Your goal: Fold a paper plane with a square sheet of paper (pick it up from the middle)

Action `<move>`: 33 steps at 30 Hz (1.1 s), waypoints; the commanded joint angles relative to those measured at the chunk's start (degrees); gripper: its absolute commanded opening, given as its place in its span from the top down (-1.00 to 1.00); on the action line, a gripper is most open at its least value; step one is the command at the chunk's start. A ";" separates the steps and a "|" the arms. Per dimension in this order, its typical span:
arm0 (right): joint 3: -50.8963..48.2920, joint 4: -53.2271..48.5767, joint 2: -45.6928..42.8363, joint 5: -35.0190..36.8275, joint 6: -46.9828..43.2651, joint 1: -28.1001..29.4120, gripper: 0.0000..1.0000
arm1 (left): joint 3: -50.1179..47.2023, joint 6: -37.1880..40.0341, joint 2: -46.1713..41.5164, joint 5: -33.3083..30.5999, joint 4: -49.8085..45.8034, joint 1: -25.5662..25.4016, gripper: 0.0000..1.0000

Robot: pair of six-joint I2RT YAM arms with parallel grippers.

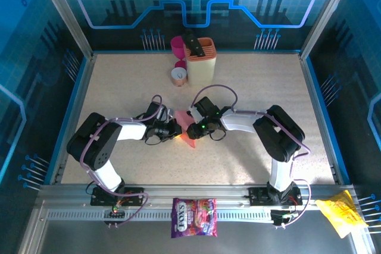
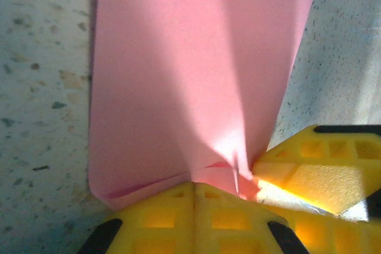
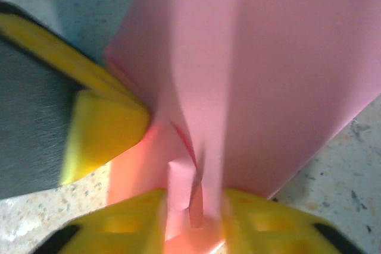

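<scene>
The pink paper plane (image 1: 182,118), a sheet folded narrow with creases, lies at the table's middle between both arms. My left gripper (image 1: 173,129) reaches in from the left. In the left wrist view its yellow jaws (image 2: 193,186) are pressed together on the paper's (image 2: 196,75) near folded edge. My right gripper (image 1: 194,127) comes in from the right. In the right wrist view its jaws stand apart around the gap (image 3: 193,209), and upright folds of the paper (image 3: 268,75) rise between them. A left fingertip (image 3: 101,126) touches the paper on the left there.
At the back stand a cream holder (image 1: 201,60), a magenta cup (image 1: 177,44) and a copper-coloured roll (image 1: 178,75). A purple candy bag (image 1: 194,217) and a yellow bag (image 1: 342,215) lie on the near rail. Speckled table (image 1: 119,87) spreads on both sides.
</scene>
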 commanded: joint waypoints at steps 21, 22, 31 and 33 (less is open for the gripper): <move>-2.63 1.99 -5.19 0.87 10.85 9.30 0.77 | -1.50 1.40 2.89 -2.76 -2.26 -0.24 1.00; -2.19 2.01 -4.61 0.97 10.80 9.18 0.77 | -1.51 1.41 2.90 -2.81 -2.31 -0.26 1.00; -2.95 4.53 -2.63 -1.09 11.33 7.37 0.81 | -1.52 1.35 2.72 -2.87 -2.49 -0.21 1.00; -3.35 5.13 -3.13 -1.72 11.62 7.13 0.81 | -1.39 1.41 2.76 -2.84 -2.52 -0.23 1.00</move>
